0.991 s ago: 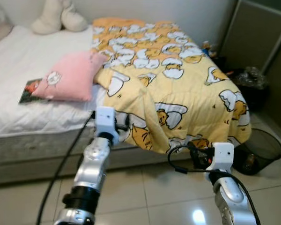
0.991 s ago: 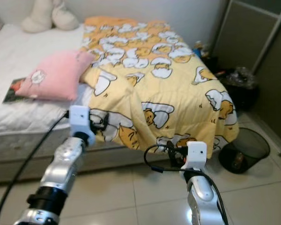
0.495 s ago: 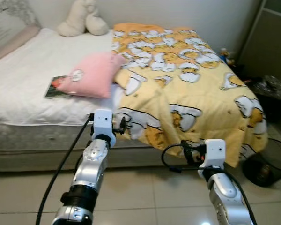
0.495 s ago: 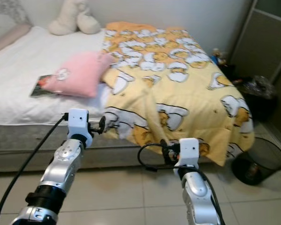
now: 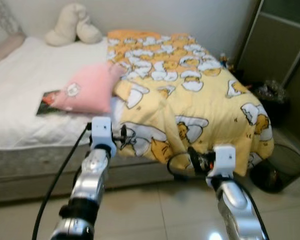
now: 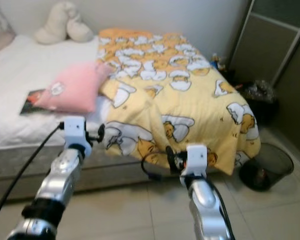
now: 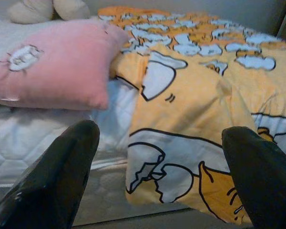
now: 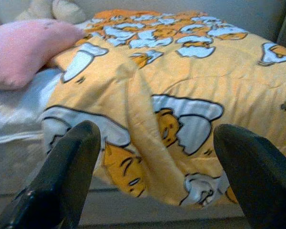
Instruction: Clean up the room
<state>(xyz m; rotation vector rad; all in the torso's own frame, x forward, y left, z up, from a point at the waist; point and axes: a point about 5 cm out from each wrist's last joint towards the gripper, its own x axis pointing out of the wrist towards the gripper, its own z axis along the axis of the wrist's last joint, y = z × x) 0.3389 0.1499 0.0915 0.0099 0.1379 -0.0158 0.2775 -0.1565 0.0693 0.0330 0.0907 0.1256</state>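
A yellow blanket (image 5: pixel 190 85) printed with egg characters lies crumpled over the right half of the bed (image 5: pixel 20 75), its edge hanging down the side. A pink pillow (image 5: pixel 90 87) rests on the white sheet beside it, touching the blanket's folded corner. A magazine (image 5: pixel 47 97) lies partly under the pillow. My left gripper (image 5: pixel 124 134) is held low before the bed's side, open, pointing at the blanket's hanging edge (image 7: pixel 162 157). My right gripper (image 5: pixel 195 159) is open too, facing the blanket's drooping fold (image 8: pixel 148 143). Neither touches the cloth.
A cream plush toy (image 5: pixel 72 25) sits at the head of the bed by the wall. A black wire bin (image 5: pixel 282 162) stands on the tiled floor at the right, near a dark bag (image 5: pixel 270 92) and a sliding door (image 5: pixel 280 40).
The whole picture has swung right and then back, so the camera moved. Both arms have moved at about the same height and nothing on the bed has shifted.
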